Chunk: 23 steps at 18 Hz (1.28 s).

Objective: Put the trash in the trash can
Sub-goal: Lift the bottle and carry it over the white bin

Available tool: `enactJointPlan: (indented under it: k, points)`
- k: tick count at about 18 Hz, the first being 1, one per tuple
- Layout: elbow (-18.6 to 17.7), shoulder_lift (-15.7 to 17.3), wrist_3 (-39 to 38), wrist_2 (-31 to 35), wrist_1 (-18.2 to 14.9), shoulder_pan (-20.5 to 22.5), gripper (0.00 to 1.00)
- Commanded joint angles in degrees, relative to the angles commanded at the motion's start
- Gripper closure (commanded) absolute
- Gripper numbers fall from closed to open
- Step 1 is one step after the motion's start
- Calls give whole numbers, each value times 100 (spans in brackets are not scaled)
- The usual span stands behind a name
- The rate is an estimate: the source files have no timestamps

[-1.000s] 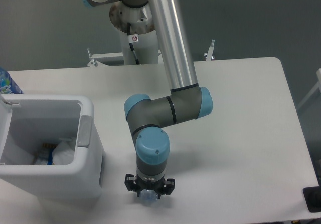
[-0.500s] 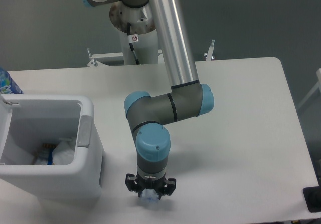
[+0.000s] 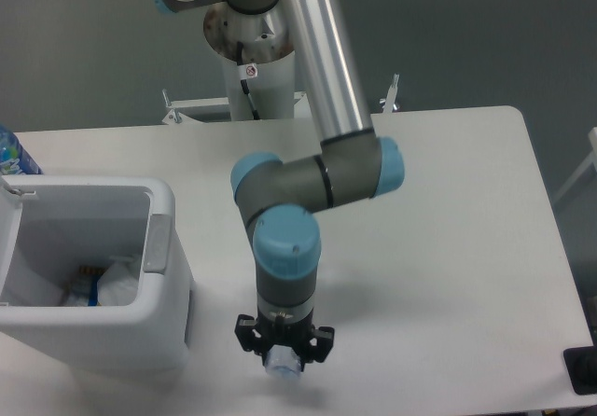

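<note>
A white table [image 3: 448,248] fills most of the view, its far edge against a grey backdrop. The arm [image 3: 322,80] comes down from its base at the top, a long silver tube running to a grey elbow with blue caps, then a wrist pointing straight down near the table's front edge.

The bin [image 3: 173,276] stands at the left of the table, well apart from the wrist. It is white with a thick rim and grey inner walls, and its open mouth faces up. On its floor lies a crumpled clear bag [image 3: 117,284], with something blue just beside it that is too small to make out. Behind the bin, at the left border, the top of a labelled bottle [image 3: 11,153] shows.

At the end of the wrist the black gripper [image 3: 283,353] hangs just above the table. Its fingers are drawn in narrow around the bottle [image 3: 283,364], a small clear thing with a bluish tint that shows below and between them. Seen from above, only the bottle's end is in view, and a faint shadow lies on the table under it. The bottle is at the front of the table, right of the bin and outside it.
</note>
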Motion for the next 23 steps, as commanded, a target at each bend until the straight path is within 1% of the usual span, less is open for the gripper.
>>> enactJointPlan:
  k: [2, 4, 6, 7, 9, 13, 17, 23]
  points:
    - [335, 26, -61, -308, 9, 193, 40]
    - [581, 263, -202, -510, 9, 377, 40]
    - [722, 378, -430, -852, 9, 545, 40]
    - [758, 456, -587, -1011, 17, 563, 40]
    - [758, 615, -982, -1144, 79, 624, 40]
    - [741, 826, -1739, -1188, 88, 519, 40]
    - [741, 984, -2267, -1179, 88, 256, 40]
    - [688, 1204, -2663, -1179, 79, -192, 40]
